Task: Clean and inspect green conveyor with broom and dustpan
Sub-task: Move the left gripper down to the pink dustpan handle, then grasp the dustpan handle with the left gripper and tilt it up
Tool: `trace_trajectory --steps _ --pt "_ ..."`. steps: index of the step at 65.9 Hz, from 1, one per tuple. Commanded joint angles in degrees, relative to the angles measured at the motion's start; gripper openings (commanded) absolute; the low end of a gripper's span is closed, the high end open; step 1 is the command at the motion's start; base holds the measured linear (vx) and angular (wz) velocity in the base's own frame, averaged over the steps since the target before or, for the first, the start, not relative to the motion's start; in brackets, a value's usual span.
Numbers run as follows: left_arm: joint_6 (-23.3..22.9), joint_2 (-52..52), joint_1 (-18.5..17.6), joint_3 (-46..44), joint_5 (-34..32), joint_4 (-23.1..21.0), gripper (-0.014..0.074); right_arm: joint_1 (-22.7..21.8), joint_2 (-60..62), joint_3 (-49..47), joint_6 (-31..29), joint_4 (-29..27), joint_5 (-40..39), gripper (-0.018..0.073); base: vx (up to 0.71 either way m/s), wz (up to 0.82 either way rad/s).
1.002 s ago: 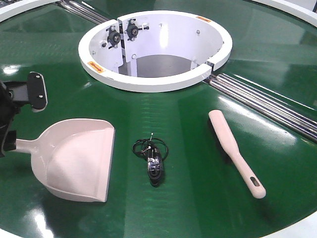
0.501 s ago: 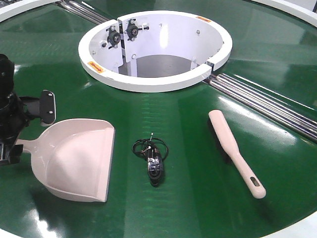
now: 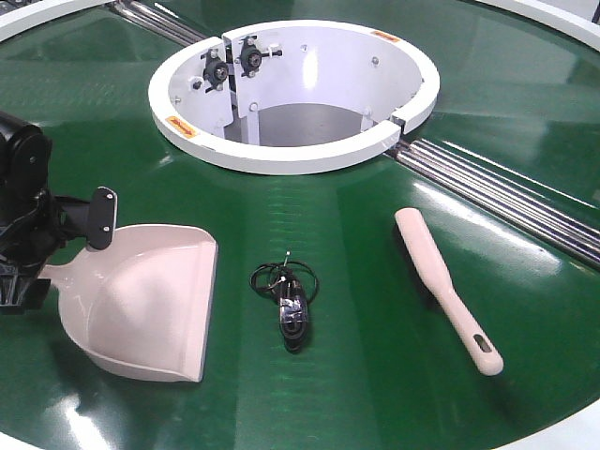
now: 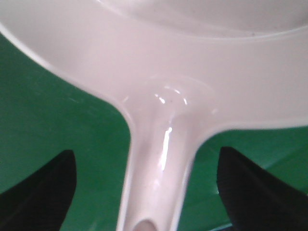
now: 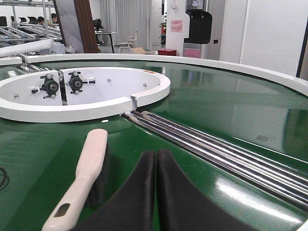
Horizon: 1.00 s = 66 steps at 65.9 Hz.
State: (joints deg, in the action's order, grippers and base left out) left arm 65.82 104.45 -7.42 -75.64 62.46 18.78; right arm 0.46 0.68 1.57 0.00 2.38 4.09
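Jaws spread, the black left gripper (image 4: 147,166) straddles the beige-pink plastic scoop dustpan (image 3: 150,300) by its handle (apparently to grasp it). The right gripper (image 5: 155,156), fingers pressed together and empty, hangs beside the long beige-pink dark-bristled broom (image 3: 441,277).

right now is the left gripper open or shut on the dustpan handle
Open: the left gripper straddles the handle of the dustpan without touching it, with green conveyor showing on both sides of the handle.

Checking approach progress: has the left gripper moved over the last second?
Yes. In the front view the left gripper has shifted right and down the image, closing on the handle of the dustpan, which has not moved.
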Motion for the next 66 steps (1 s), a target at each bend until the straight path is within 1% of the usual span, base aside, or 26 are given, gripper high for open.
trace_trajectory --steps 1,9,16,24,29,35,40,56,66 --pt "0.15 -1.55 -0.19 -1.5 -0.87 0.94 0.0542 -0.35 0.6 0.19 0.0 -0.05 -4.09 -0.0008 0.0 0.0" --pt "0.71 -0.46 -0.19 -1.5 -1.74 1.08 0.0502 -0.35 0.6 0.19 0.0 -0.05 -4.09 -0.0008 0.0 0.0" --pt "1.63 0.2 -0.19 -1.5 -1.69 1.08 0.0439 -0.35 0.6 0.19 0.0 -0.05 -4.09 -0.0008 0.0 0.0" --pt "3.02 0.31 -0.19 -1.5 -1.17 1.01 0.0307 -0.35 0.6 0.19 0.0 -0.05 -4.09 -0.0008 0.0 0.0" --pt "3.41 0.31 -0.19 -1.56 -0.27 1.06 0.0188 -0.35 0.6 0.19 0.0 -0.05 -4.09 -0.0008 0.0 0.0" --pt "3.41 0.17 -0.25 -1.56 0.57 1.06 0.0067 -0.35 0.6 0.19 0.0 -0.05 -4.09 -0.0008 0.0 0.0" --pt "3.41 -0.38 -0.25 -1.56 1.31 1.06 -0.0011 -0.35 0.6 0.19 0.0 -0.05 -4.09 -0.0008 0.0 0.0" --pt "3.29 -3.81 -0.78 -1.61 1.71 0.86 -0.0008 -0.35 0.6 0.19 0.0 -0.05 -4.09 -0.0008 0.0 0.0" --pt "1.48 -3.93 -2.18 -4.05 2.49 0.39 -0.0008 -0.35 0.6 0.19 0.0 -0.05 -4.09 -0.0008 0.0 0.0"
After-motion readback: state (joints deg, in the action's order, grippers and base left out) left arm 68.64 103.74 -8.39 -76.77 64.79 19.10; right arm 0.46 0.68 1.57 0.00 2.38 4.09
